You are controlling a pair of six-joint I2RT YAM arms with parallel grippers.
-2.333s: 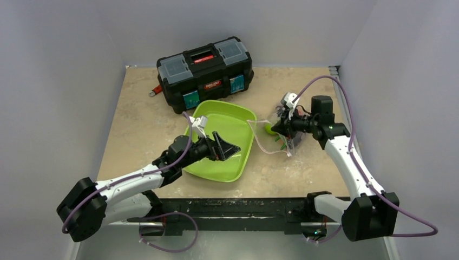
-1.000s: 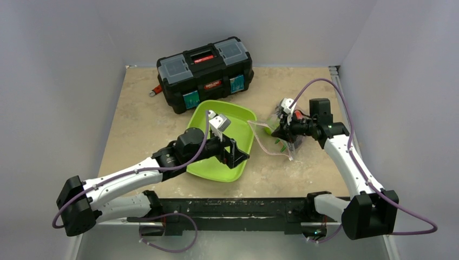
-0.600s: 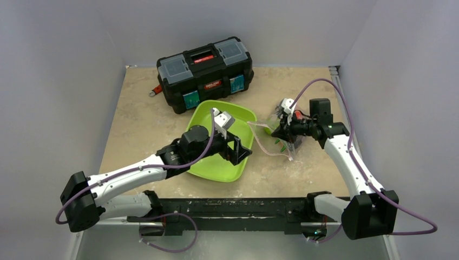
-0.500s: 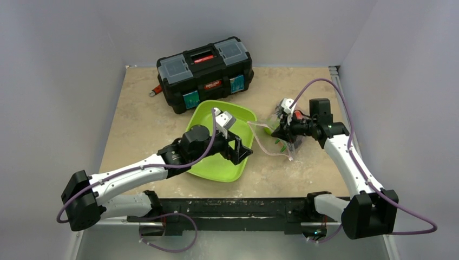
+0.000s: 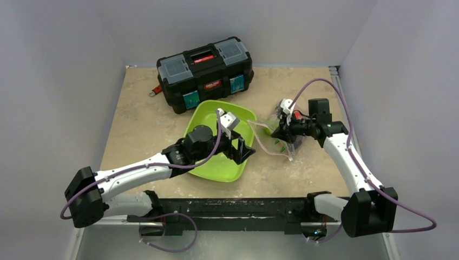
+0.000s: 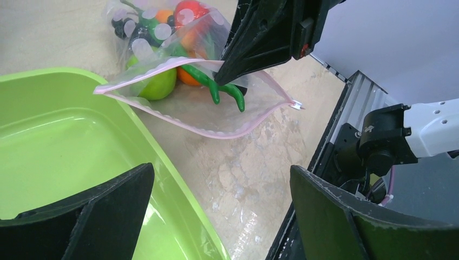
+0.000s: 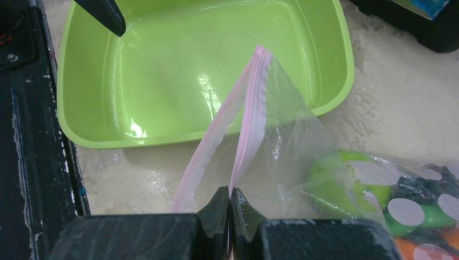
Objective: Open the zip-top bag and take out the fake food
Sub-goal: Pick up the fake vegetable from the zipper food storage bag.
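The left arm (image 5: 135, 173) and right arm (image 5: 346, 157), bolted to the black base rail (image 5: 233, 208), have white link shells, black joint housings and 1 purple cable (image 5: 325, 78) each. Their fingers (image 6: 92, 216) are matte black wedges.

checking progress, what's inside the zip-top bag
Inside the zip-top bag: a green lime, green bean pods, a red strawberry, dark berries. Whatever lies beneath them is covered.

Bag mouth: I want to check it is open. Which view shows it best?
The left wrist view: the bag's pink-edged mouth gapes toward the camera, toy food inside, the right gripper pinching its upper lip. The right wrist view sees that lip edge-on; the top view shows the bag small, beside the tray.
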